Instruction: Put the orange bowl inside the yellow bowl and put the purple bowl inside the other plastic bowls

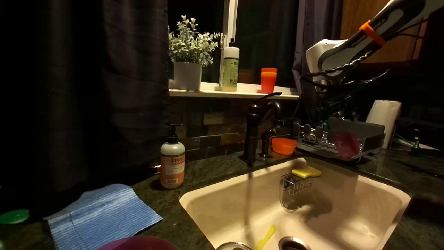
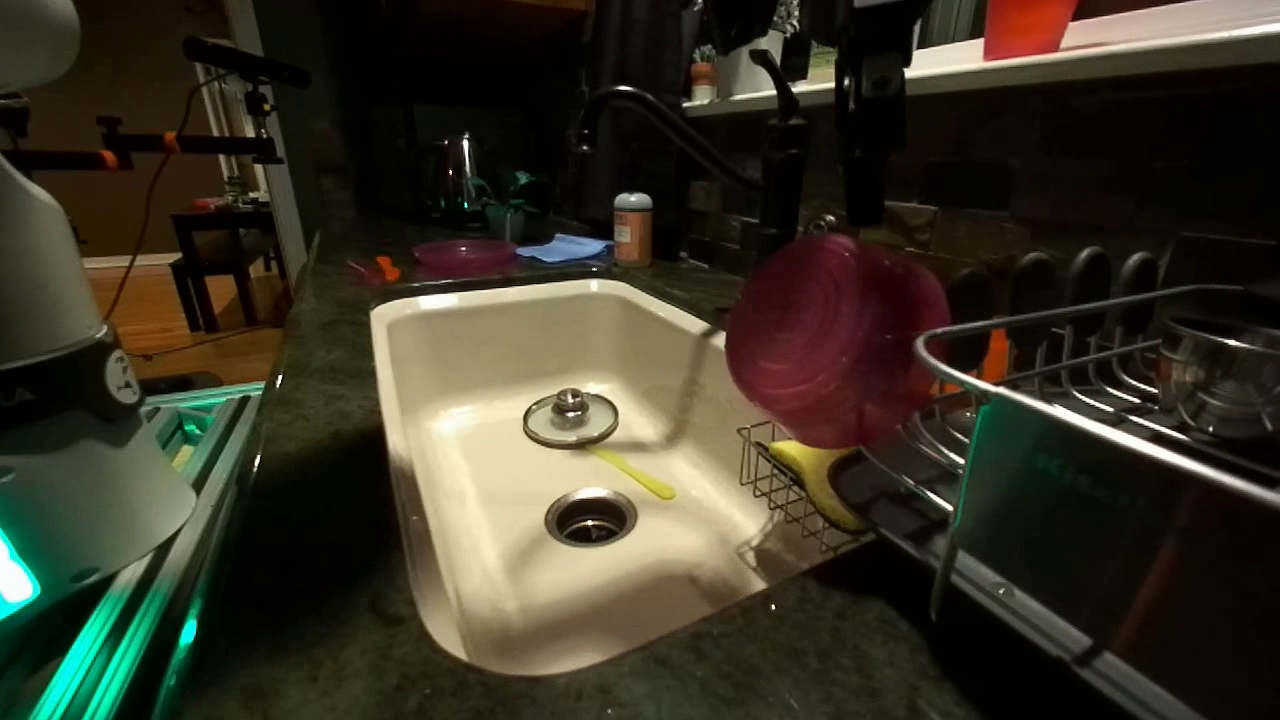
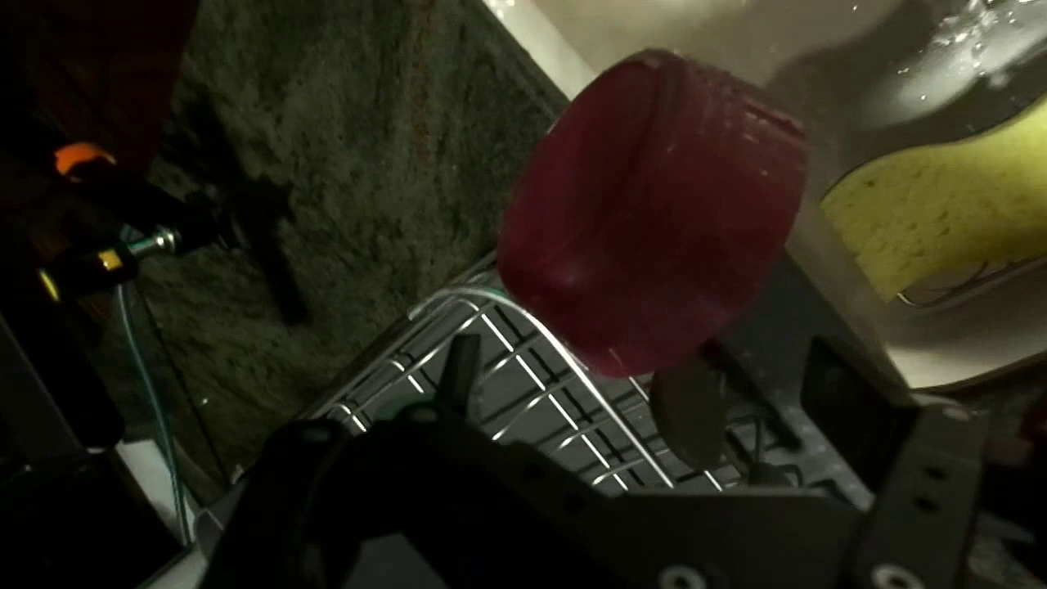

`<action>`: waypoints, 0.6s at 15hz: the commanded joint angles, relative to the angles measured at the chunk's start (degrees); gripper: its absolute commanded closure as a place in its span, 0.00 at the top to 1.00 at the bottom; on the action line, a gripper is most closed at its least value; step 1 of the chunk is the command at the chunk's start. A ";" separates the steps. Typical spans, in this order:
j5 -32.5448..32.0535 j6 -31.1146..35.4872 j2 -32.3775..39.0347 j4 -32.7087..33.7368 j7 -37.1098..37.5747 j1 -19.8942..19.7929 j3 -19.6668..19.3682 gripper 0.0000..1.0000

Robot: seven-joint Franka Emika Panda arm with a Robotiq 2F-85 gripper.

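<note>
My gripper (image 3: 646, 353) stands wide and holds nothing; the purple bowl (image 3: 654, 213) sits tilted at the end of the dish rack (image 2: 1060, 490). I'd pinch one wall lightly, lift it clear, then head for the orange bowl (image 1: 283, 147) beside the faucet (image 1: 252, 133).

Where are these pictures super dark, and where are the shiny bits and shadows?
In an exterior view, the curtain nearly melts into black, and a long shadow streaks the bright sink; in an exterior view, green light gleams on the metal rail; in the wrist view, the purple bowl looks dim, while wires of the dish rack glint white.
</note>
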 commanded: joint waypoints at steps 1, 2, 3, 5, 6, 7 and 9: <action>6.42 -2.23 5.54 5.68 4.09 -0.19 -0.86 1.00; 7.61 -2.03 6.37 6.50 4.79 -0.12 -1.14 1.00; 8.52 -1.31 7.16 7.14 5.28 -0.13 -1.45 1.00; 9.98 -0.91 8.42 8.44 5.59 -0.11 -1.94 1.00; 10.33 -1.41 8.98 9.10 5.20 -0.05 -2.14 1.00; 10.49 -2.05 9.44 9.81 4.81 0.02 -2.35 1.00; 10.77 -2.89 10.17 11.10 3.80 0.01 -2.72 1.00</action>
